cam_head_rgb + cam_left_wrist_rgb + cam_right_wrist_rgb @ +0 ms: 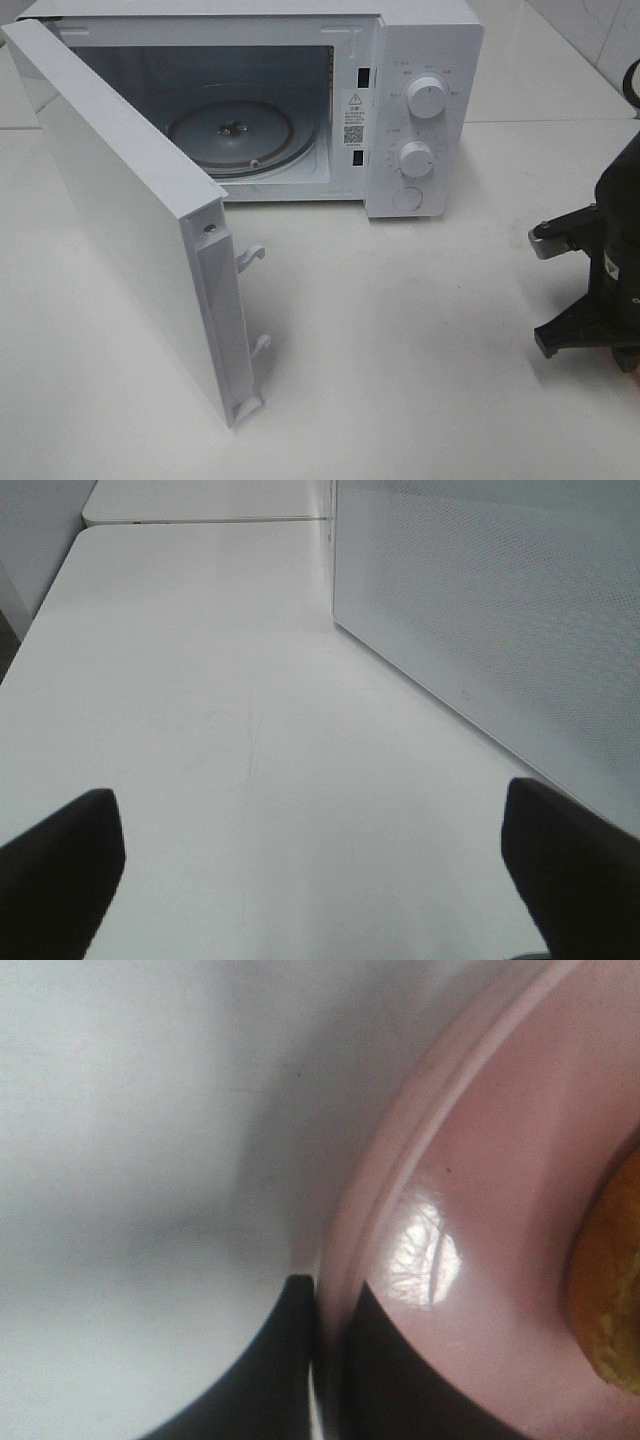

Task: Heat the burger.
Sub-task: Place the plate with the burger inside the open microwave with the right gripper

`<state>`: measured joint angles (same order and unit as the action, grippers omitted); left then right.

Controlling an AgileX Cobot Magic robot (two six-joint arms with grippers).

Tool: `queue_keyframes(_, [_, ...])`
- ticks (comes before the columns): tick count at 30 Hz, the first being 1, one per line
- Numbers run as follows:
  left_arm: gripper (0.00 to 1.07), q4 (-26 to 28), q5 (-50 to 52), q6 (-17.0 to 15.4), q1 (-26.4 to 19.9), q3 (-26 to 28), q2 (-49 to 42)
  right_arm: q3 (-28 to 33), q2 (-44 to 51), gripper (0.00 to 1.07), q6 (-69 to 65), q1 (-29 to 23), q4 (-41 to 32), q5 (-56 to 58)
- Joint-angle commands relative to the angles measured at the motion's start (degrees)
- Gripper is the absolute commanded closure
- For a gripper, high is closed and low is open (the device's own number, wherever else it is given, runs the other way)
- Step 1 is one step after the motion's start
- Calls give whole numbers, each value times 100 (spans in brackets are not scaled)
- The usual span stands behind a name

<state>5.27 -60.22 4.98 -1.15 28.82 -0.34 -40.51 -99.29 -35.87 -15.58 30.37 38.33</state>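
Observation:
A sliver of the burger's golden-brown bun (612,1290) shows in the right wrist view, resting on a round pink plate (500,1160). My right gripper (328,1295) is shut on the plate's rim, one black finger on each side of the edge. In the high view only the right arm (600,270) shows, at the table's right edge; burger and plate are out of that frame. My left gripper (320,870) stands wide open over bare table, holding nothing.
The white microwave (420,110) stands at the back with its door (130,210) swung open toward the front left. Its glass turntable (243,132) is bare. The white table (400,350) lies in front. The door's perforated panel (500,620) is close beside my left gripper.

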Motion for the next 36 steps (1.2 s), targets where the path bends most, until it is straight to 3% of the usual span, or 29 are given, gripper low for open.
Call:
queue_keyframes(1, [12, 17, 80, -29, -6, -23, -109, 29, 189, 107, -218, -143, 258, 304])
queue_keyframes(17, [12, 17, 80, -29, -6, -23, -109, 258, 607, 107, -533, -894, 407, 1037])
queue_keyframes(22, [12, 17, 80, -29, -6, -23, -109, 659, 1106, 107, -682, -1421, 378, 1117])
queue_keyframes(36, [12, 17, 80, -29, -6, -23, -109, 710, 1753, 107, -647, -2343, 378, 1828])
